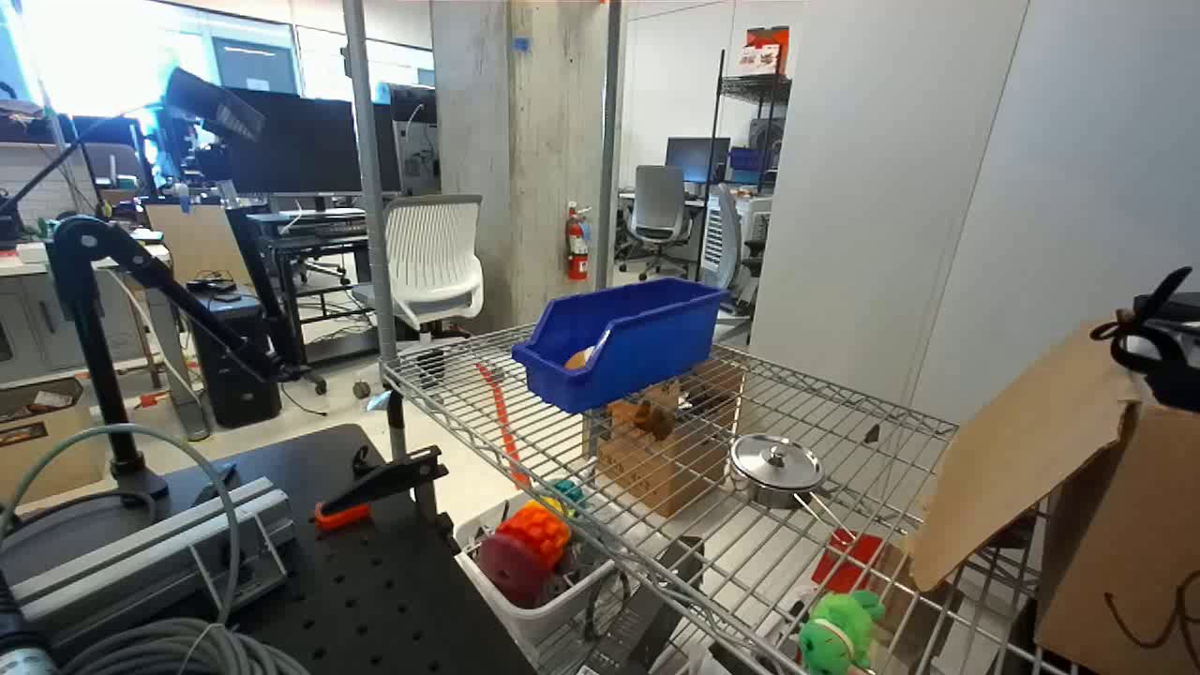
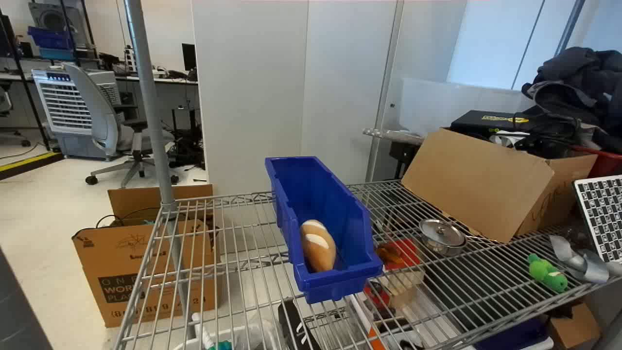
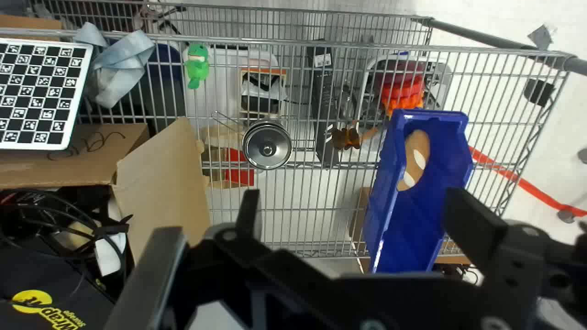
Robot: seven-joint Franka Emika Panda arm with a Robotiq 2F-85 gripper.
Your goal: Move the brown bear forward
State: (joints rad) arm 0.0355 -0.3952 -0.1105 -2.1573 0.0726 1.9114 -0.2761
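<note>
A blue bin (image 1: 656,347) sits on a wire shelf (image 3: 284,42); inside the bin, near its low end, lies a tan toy (image 2: 318,248) with white stripes that looks like bread. The brown bear (image 3: 346,137) is on the shelf, outside the bin and near it, with a small gap between; in the wrist view the bear is left of the bin. The gripper (image 3: 355,204) shows in the wrist view too; its fingers (image 3: 247,213) are wide apart, one well left of the bin and one in front of the bin's right edge; how high above the bin they are is hard to tell. A shiny pot (image 2: 444,250) with its lid (image 3: 267,158) on is farther from the bin, on the bear's side; a green toy (image 3: 197,66) and a big cardboard box (image 2: 495,184) are even farther from the bin that way; and so is a black and white checked board (image 3: 39,94). Lower than the bin, under the shelf, a white tub (image 1: 544,621) holds orange and dark red things (image 1: 539,530).
</note>
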